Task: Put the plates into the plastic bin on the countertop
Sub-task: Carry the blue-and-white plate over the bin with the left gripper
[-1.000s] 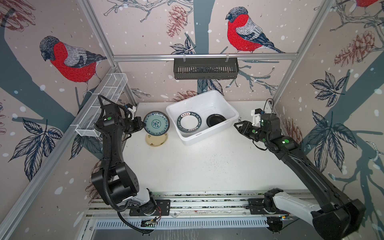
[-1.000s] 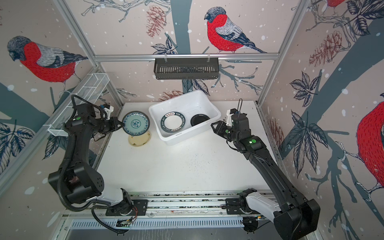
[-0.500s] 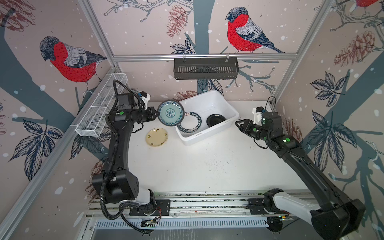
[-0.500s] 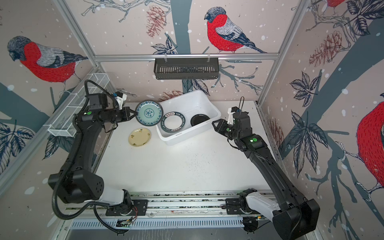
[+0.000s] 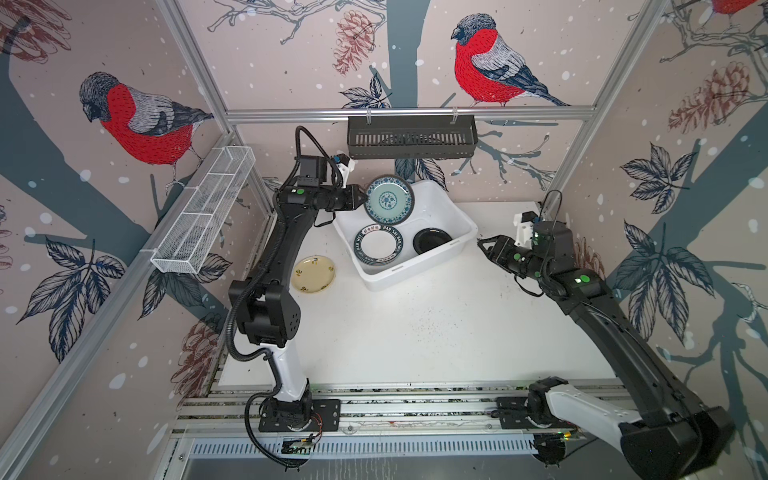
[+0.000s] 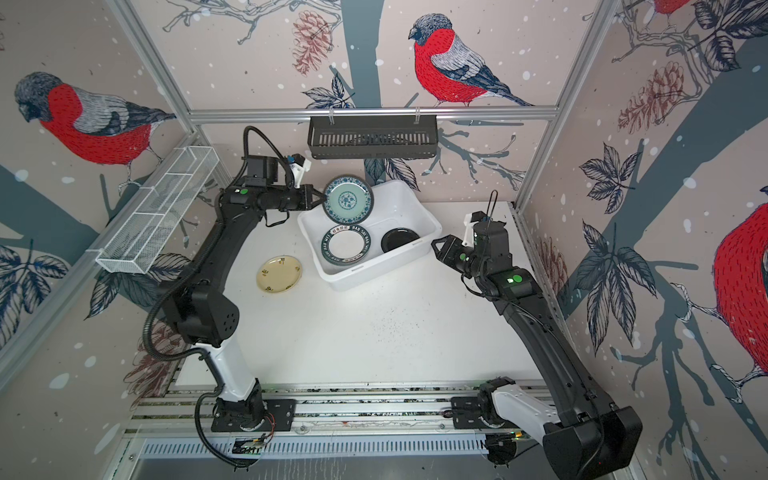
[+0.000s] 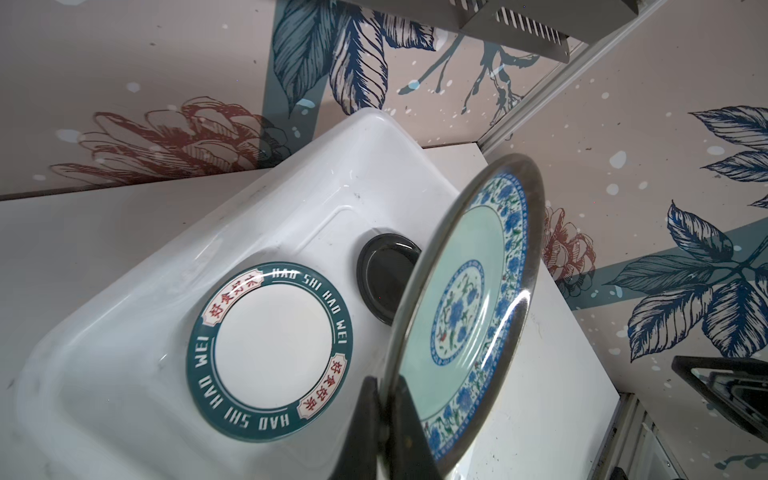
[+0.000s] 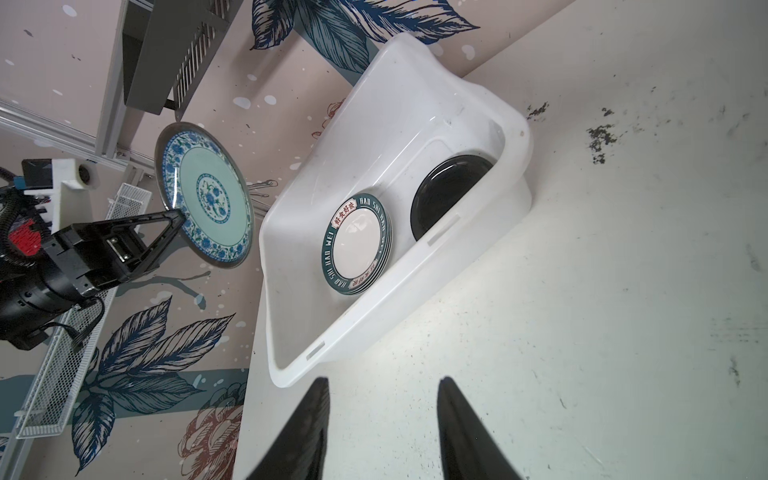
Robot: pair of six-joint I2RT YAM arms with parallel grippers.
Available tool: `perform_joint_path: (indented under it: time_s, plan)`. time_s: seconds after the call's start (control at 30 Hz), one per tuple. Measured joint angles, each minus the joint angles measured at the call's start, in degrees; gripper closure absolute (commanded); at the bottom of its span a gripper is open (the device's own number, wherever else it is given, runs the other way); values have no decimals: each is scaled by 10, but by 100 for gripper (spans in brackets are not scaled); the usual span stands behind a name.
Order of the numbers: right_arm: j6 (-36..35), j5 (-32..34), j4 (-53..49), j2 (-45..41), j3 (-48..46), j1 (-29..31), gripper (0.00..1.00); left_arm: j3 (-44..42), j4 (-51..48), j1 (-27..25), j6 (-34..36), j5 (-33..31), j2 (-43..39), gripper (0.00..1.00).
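1 teal floral round plate (image 5: 388, 199) (image 8: 203, 199) hangs in the air above the far left corner of the white rectangular plastic bin (image 5: 419, 266), which sits toward the far edge of the desk (image 5: 415, 332). The left end effector (image 5: 365, 198) (image 7: 384, 382) is clamped on that plate's rim at 1 spot, and the plate stands steeply tilted, nearly on edge, face toward the bin. Inside the bin lie a stack topped by a white plate with a dark-green lettered rim (image 5: 379, 246) and, beside it, a glossy black plate (image 5: 431, 240). 1 pale yellow round plate (image 5: 313, 273) lies flat on the desk near the left edge, just beside the bin. The right end effector (image 5: 482, 243) (image 8: 383, 380) hovers off the bin's right side with its jaws apart and nothing between them.

The plate looks stiff, light and glossy, so probably slick. The raised rim is the only place to pinch it. Held at 1 point, it may swing or slip, and a drop could chip it.
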Motion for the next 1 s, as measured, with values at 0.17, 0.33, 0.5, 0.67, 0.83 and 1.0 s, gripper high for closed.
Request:
perform_joint_path:
  time_s: [0.17,0.33,0.5,0.67,0.83,1.0]
  plan:
    - [9,4,-11,-3,4,-8,56,13,26,-30,-13,6,52,100]
    - [29,15,-11,-6,5,-13,56,34,55,-53,-31,17,100,100]
    - [52,26,-11,-7,5,-13,56,63,80,-57,-50,22,153,100]
    - [68,38,-11,-4,5,-14,56,81,97,-58,-69,28,197,100]
    - [80,49,-12,4,6,-14,56,129,100,-61,-77,34,248,100]
    - [93,58,-16,7,7,-14,56,154,101,-64,-77,34,279,100]
